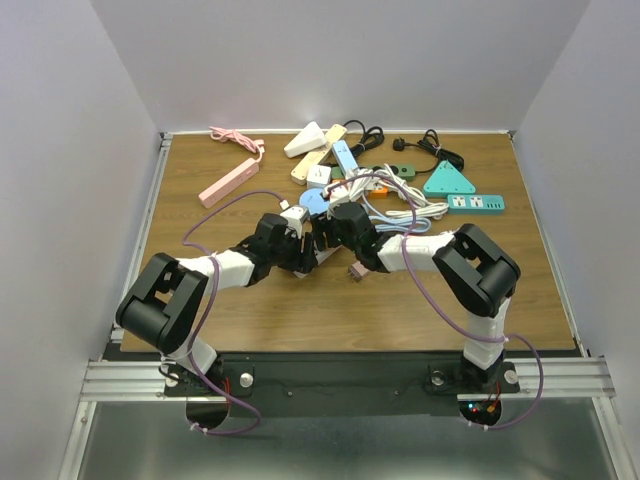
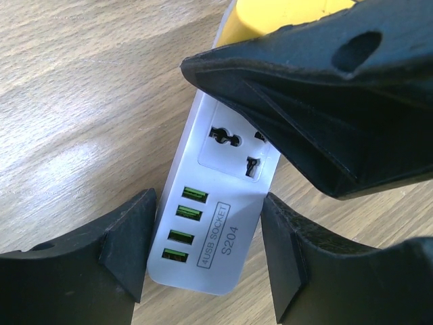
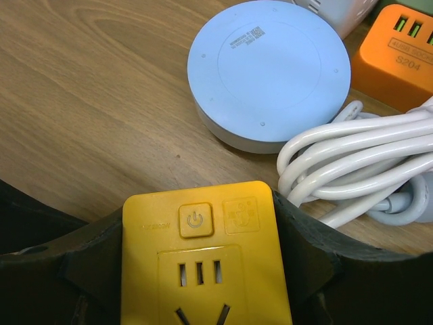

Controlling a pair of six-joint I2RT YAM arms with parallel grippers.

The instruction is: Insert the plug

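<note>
White plastic USB strip (image 2: 218, 203) is being pinched by left gripper (image 2: 206, 235), yellow square adapter (image 3: 203, 230) by right gripper (image 3: 203, 261); w/ pins hidden, misalignment is being risked.

Light: bright, even, overhead; no hot spots.
Shadows: soft, faint on table (image 1: 300, 310) under arms; darker betw. left jaws beside white strip (image 2: 216, 223).
Glare: mild sheen, yellow block (image 3: 203, 271) betw. right jaws.
Focus: fingers (image 2: 61, 284) nearest lens soft, featureless black.
Edges: slight bowing, top view.
</note>
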